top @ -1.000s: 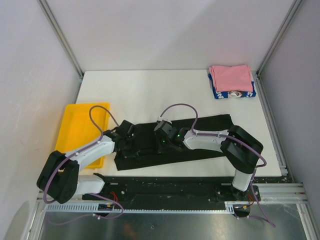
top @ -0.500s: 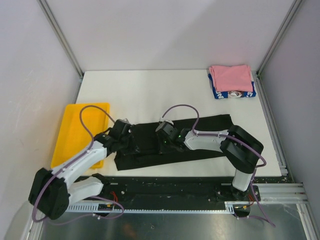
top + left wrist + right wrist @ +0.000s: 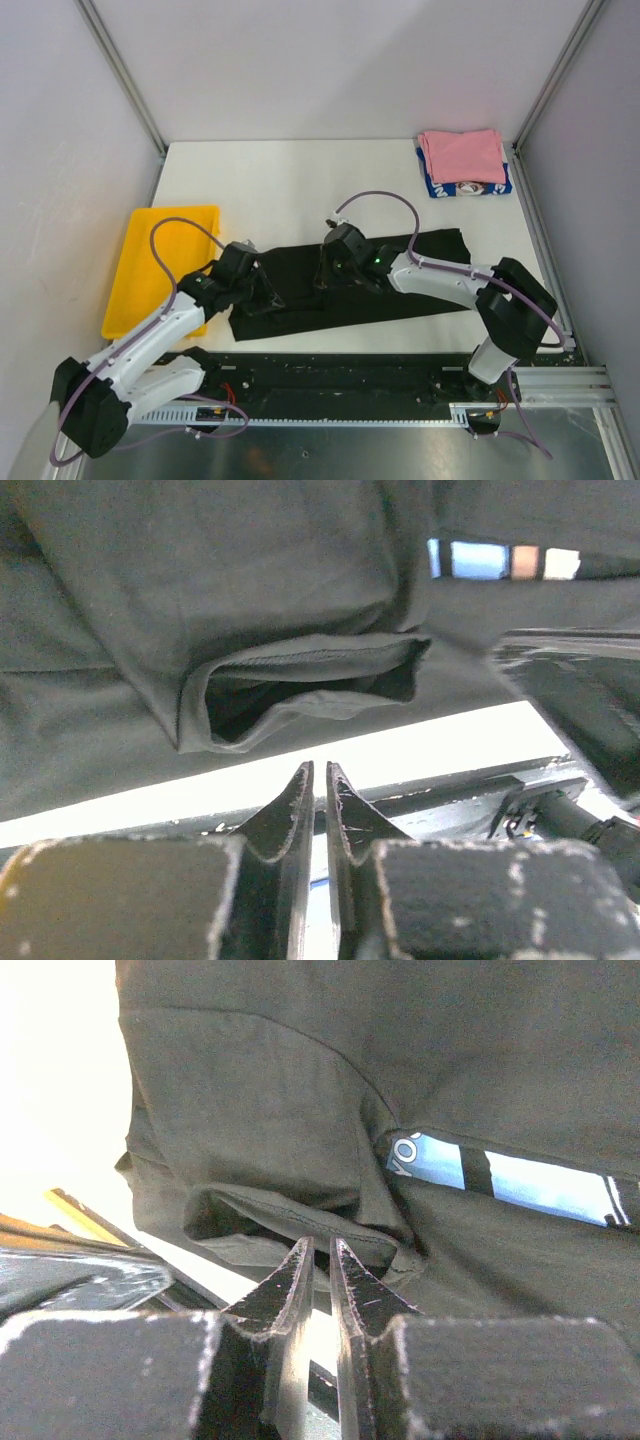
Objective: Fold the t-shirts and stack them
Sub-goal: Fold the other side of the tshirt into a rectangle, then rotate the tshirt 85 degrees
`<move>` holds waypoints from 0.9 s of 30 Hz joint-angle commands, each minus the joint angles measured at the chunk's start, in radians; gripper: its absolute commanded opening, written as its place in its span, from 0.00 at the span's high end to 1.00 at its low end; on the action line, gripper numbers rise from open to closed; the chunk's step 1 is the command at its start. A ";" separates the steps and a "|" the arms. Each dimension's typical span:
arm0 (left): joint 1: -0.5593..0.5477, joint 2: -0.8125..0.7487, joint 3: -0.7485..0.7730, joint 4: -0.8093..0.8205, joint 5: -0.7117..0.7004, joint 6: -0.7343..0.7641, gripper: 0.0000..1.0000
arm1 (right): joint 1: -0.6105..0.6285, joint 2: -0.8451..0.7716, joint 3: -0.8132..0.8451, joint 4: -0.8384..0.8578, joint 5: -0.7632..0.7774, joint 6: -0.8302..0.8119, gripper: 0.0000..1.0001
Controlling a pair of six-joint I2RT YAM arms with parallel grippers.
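The black t-shirt (image 3: 420, 270) lies folded into a long band near the table's front edge. My left gripper (image 3: 266, 297) is over its left end, shut and empty. The left wrist view (image 3: 320, 768) shows the tips just short of an open sleeve hem (image 3: 300, 675). My right gripper (image 3: 323, 274) is over the band's middle-left, shut and empty. Its tips (image 3: 320, 1243) hang just before a bunched hem (image 3: 290, 1215). A strip of blue print (image 3: 540, 1185) peeks from a fold. The pink shirt (image 3: 460, 155) lies folded on the blue-and-white one (image 3: 440, 188) at the far right.
The yellow plastic tray (image 3: 150, 260) sits at the table's left edge, beside my left arm. Metal frame posts stand at the far corners. A black base rail (image 3: 340, 370) runs along the near edge.
My left arm has stretched out and its base link has swung back and down. My right gripper has drawn back a little toward the far side. The black shirt lies much as before.
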 commanded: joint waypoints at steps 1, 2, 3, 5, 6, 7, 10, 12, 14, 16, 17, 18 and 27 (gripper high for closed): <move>-0.020 0.052 -0.015 -0.016 0.015 -0.032 0.89 | -0.027 -0.067 0.035 -0.001 0.008 -0.004 0.84; -0.020 0.066 -0.016 -0.015 0.007 -0.032 0.90 | -0.032 -0.073 0.035 -0.011 0.022 -0.006 0.84; -0.020 0.082 -0.017 -0.015 -0.004 -0.033 0.90 | -0.037 -0.078 0.035 -0.022 0.031 -0.008 0.84; -0.020 0.110 -0.022 -0.014 -0.032 -0.050 0.91 | -0.047 -0.090 0.034 -0.042 0.047 -0.017 0.84; -0.020 0.123 -0.027 -0.014 -0.049 -0.066 0.91 | -0.051 -0.095 0.035 -0.051 0.053 -0.020 0.84; -0.020 0.134 -0.032 -0.007 -0.064 -0.084 0.90 | -0.054 -0.102 0.034 -0.060 0.060 -0.024 0.84; -0.019 0.174 -0.042 0.019 -0.107 -0.138 0.90 | -0.059 -0.119 0.034 -0.089 0.086 -0.036 0.84; -0.017 0.209 -0.038 0.036 -0.144 -0.171 0.89 | -0.061 -0.129 0.034 -0.108 0.101 -0.041 0.84; -0.013 0.247 -0.030 0.047 -0.175 -0.200 0.87 | -0.062 -0.140 0.034 -0.124 0.117 -0.045 0.84; -0.009 0.281 -0.021 0.051 -0.207 -0.224 0.86 | -0.062 -0.152 0.031 -0.138 0.131 -0.049 0.84; -0.009 0.294 -0.016 0.052 -0.226 -0.234 0.85 | -0.062 -0.159 0.029 -0.144 0.138 -0.051 0.84; -0.008 0.307 -0.010 0.052 -0.241 -0.242 0.84 | -0.062 -0.166 0.027 -0.151 0.143 -0.053 0.84; -0.007 0.445 0.066 0.053 -0.342 -0.245 0.82 | -0.068 -0.212 0.007 -0.181 0.173 -0.068 0.84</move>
